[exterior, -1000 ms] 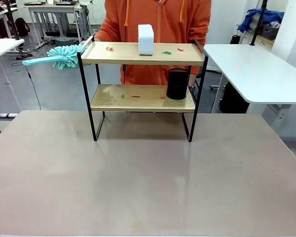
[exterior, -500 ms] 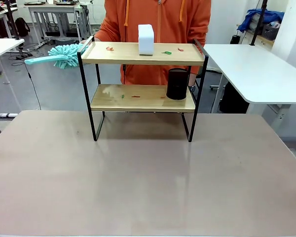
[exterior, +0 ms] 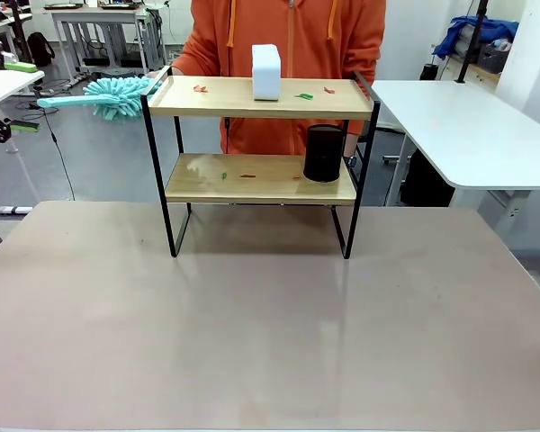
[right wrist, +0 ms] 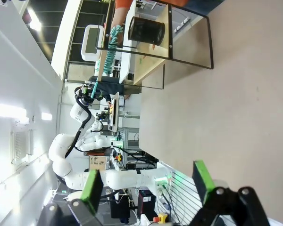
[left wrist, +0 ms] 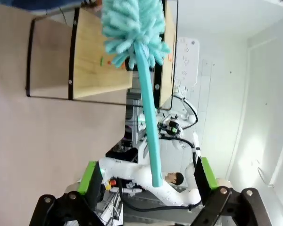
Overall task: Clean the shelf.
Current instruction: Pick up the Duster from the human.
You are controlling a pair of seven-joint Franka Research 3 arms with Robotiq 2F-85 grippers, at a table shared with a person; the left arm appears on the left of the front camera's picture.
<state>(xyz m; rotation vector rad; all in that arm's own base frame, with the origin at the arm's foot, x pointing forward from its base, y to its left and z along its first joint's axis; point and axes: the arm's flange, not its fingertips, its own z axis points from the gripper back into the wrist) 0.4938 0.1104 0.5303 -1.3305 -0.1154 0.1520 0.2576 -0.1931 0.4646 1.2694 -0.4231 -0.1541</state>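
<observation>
Left pincer stands wide open, the handle tip of a teal fluffy duster between its pads, ungripped. Beyond it stands the two-tier wooden shelf. Right pincer gapes empty.

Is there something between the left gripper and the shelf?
Yes: the teal duster, in the air beside the shelf's left end, its handle pointing at the open left gripper. Nothing else visible stands between them.
</observation>
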